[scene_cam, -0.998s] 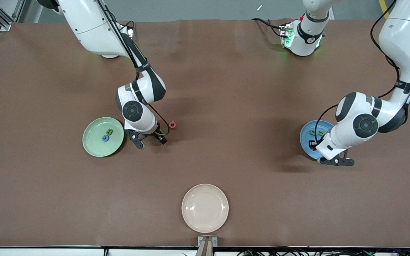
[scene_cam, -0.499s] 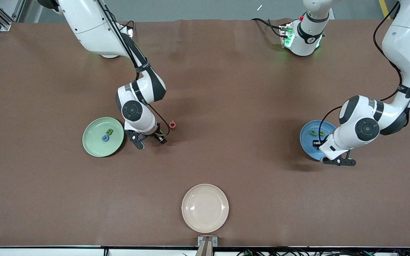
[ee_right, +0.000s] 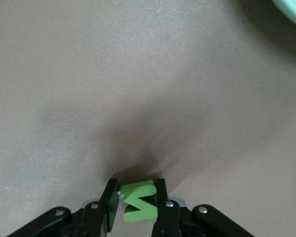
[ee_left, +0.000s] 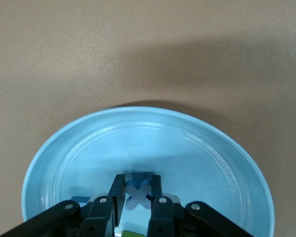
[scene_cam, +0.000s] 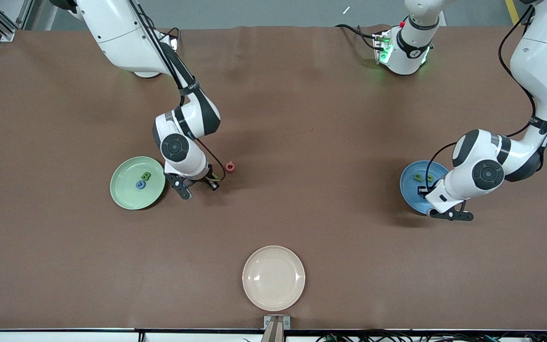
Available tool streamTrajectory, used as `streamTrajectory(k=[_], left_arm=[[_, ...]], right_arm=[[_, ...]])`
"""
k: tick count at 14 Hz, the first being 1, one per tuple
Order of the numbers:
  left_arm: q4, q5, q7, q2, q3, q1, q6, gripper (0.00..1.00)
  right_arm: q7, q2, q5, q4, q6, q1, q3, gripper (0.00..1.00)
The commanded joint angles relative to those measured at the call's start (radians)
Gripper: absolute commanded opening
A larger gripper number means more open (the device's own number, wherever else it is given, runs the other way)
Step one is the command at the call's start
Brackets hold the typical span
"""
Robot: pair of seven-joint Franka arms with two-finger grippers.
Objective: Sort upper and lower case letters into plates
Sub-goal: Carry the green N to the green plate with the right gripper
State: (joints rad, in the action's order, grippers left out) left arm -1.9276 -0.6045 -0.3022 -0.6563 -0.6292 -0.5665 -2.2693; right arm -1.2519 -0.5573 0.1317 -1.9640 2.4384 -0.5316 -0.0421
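Both grippers hold a letter.
Our left gripper [ee_left: 137,197] pinches a blue letter [ee_left: 138,189] over the blue plate [ee_left: 79,148]: release low. Our right gripper [ee_right: 136,200] grips a green letter [ee_right: 139,202] beside the green plate [scene_cam: 126,190]: lift clear first.

My right gripper [scene_cam: 199,186] sits low in the gap between the green plate [scene_cam: 126,195] and the red letter [scene_cam: 230,166], both close by. My left gripper [scene_cam: 450,214] hangs over the blue plate [scene_cam: 407,186]. The middle of the table [scene_cam: 311,142] is open; only the beige plate [scene_cam: 273,278] sits at the near edge.
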Motion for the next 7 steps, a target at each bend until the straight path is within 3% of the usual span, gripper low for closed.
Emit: streamTrajectory(k=[1,3,5,6,7], left_arm=[[-0.005,-0.021,0.003,0.003,-0.011,-0.012,0.002,0.13],[-0.004,-0.021,0.006,0.007,-0.011,-0.015,0.001,0.4],[-0.001,-0.021,0.009,0.014,-0.015,-0.032,0.001,0.9],[0.001,-0.021,0.009,0.018,-0.018,-0.032,0.002,0.99],[0.002,-0.02,0.009,0.033,-0.02,-0.032,0.002,0.99]], right_arm=[[0.072,0.04,-0.014,0.029,-0.16,0.045,-0.005,0.01],[0.153,0.077,-0.014,0.065,-0.293,0.106,-0.005,0.01],[0.262,0.111,-0.014,0.073,-0.36,0.168,-0.005,0.0],[0.313,0.117,-0.014,0.073,-0.383,0.197,-0.007,0.0],[0.375,0.131,-0.017,0.071,-0.407,0.238,-0.007,0.0]])
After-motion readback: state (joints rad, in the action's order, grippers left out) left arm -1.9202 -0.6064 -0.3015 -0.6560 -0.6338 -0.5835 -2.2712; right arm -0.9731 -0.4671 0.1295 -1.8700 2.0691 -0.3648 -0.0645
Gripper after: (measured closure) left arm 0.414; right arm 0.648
